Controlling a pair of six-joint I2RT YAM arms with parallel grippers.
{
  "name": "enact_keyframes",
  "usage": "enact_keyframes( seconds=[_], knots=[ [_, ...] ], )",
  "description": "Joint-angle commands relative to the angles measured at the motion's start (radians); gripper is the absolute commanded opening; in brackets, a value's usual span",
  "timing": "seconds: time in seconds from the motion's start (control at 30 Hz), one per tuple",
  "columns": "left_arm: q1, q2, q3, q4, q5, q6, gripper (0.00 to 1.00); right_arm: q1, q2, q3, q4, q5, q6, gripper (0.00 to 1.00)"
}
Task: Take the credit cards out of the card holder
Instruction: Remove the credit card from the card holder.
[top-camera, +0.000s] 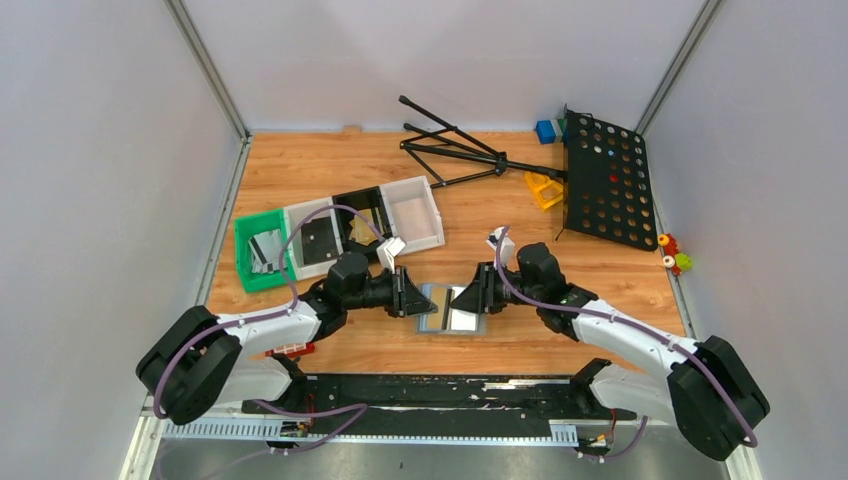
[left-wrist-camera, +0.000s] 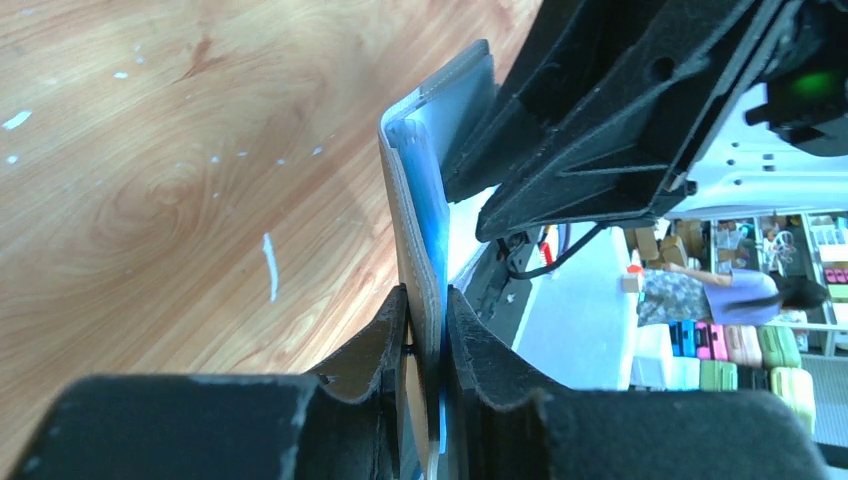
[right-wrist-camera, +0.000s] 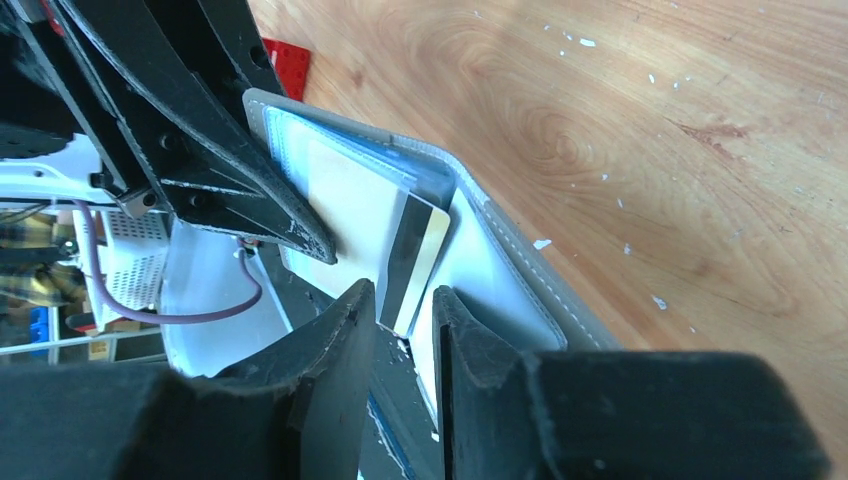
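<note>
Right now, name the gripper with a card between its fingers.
The right gripper: a striped card sits between its fingers; the left gripper clamps the card holder.

- The left arm (top-camera: 270, 328) and the right arm (top-camera: 632, 342) have white shells on the links and bulky, rounded black housings at the joints.
- A mauve cable (top-camera: 296, 236) loops along each arm.
- The left hand (top-camera: 412, 296) and the right hand (top-camera: 474, 292) are matt black, with angular, tapered fingers (right-wrist-camera: 330, 350).

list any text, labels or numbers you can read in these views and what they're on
no text can be read in any view
credit card: dark stripe only, no print showing
card holder: no marking visible
shelved boxes in the background: too blurred to read
</note>
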Motion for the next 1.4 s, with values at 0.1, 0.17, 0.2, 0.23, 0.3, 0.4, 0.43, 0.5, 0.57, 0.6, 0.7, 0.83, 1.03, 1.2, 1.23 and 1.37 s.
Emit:
enact_keyframes(
  seconds=[0.1,0.17,0.2,0.23,0.3,0.4,0.43,0.5,0.57,0.6,0.7,0.83,1.03,1.2,1.23,1.37],
  knots=[
    [0.004,-0.024,-0.032,0.234,0.074,-0.093,0.13,-0.030,-0.046,-0.016,0.108,-0.094,0.068,0.33],
    [0.004,-0.023,-0.042,0.288,0.084,-0.123,0.12,-0.036,-0.056,-0.026,0.121,-0.102,0.080,0.36],
    [0.006,-0.020,-0.047,0.314,0.090,-0.142,0.12,-0.038,-0.063,-0.033,0.129,-0.106,0.088,0.36],
    [0.007,-0.016,-0.053,0.347,0.096,-0.160,0.12,-0.041,-0.068,-0.041,0.140,-0.109,0.096,0.37],
    [0.012,-0.003,-0.065,0.420,0.111,-0.207,0.12,-0.043,-0.075,-0.053,0.161,-0.121,0.109,0.38],
    [0.018,0.036,-0.080,0.565,0.138,-0.288,0.12,-0.043,-0.075,-0.065,0.199,-0.147,0.129,0.39],
    [0.020,0.049,-0.085,0.606,0.145,-0.311,0.12,-0.043,-0.072,-0.066,0.207,-0.151,0.135,0.39],
    [0.023,0.077,-0.095,0.694,0.152,-0.356,0.12,-0.044,-0.066,-0.073,0.240,-0.165,0.156,0.39],
    [0.024,0.106,-0.100,0.768,0.163,-0.398,0.12,-0.045,-0.059,-0.086,0.302,-0.186,0.193,0.38],
    [0.024,0.123,-0.102,0.810,0.169,-0.419,0.12,-0.044,-0.053,-0.091,0.339,-0.200,0.215,0.36],
    [0.026,0.171,-0.114,0.937,0.170,-0.487,0.12,-0.047,-0.044,-0.109,0.432,-0.230,0.276,0.24],
    [0.032,0.217,-0.128,1.029,0.166,-0.528,0.10,-0.054,-0.067,-0.129,0.497,-0.231,0.321,0.15],
    [0.032,0.214,-0.125,1.012,0.165,-0.521,0.11,-0.054,-0.089,-0.124,0.530,-0.255,0.343,0.11],
    [0.031,0.154,-0.108,0.864,0.160,-0.453,0.12,-0.055,-0.080,-0.109,0.555,-0.289,0.348,0.13],
    [0.031,0.144,-0.103,0.843,0.161,-0.444,0.13,-0.054,-0.074,-0.101,0.555,-0.296,0.350,0.16],
    [0.031,0.124,-0.088,0.798,0.163,-0.428,0.17,-0.050,-0.036,-0.097,0.599,-0.316,0.373,0.15]
  ],
)
